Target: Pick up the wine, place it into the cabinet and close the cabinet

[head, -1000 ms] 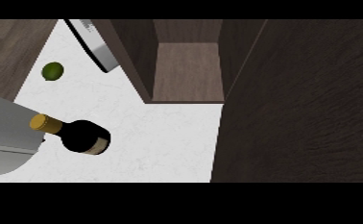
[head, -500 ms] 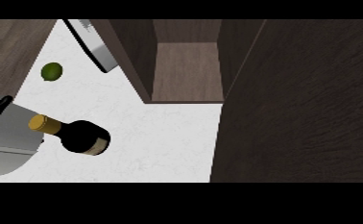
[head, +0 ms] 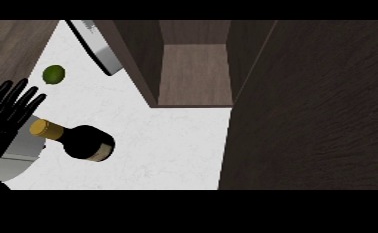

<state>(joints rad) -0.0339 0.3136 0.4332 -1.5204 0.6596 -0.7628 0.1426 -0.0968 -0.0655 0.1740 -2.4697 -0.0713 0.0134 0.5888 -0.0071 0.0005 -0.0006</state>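
Dark glass wine bottle with gold foil cap (head: 80,141): standing upright near the bench's (head: 170,142) left edge; likely heavy, rigid, smooth and breakable, best taken round the broad body. Black left hand (head: 16,108): showing just beside the neck, fingers (head: 29,99) spread straight, gripping nothing. Beyond: small green lime (head: 54,74); open dark wooden cabinet (head: 193,74).

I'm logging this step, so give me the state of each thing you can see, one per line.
wine bottle: standing on the counter, not held
cabinet: open, nothing showing inside
left hand: open, fingers straight, beside the bottle's neck
lime: resting on the counter, untouched
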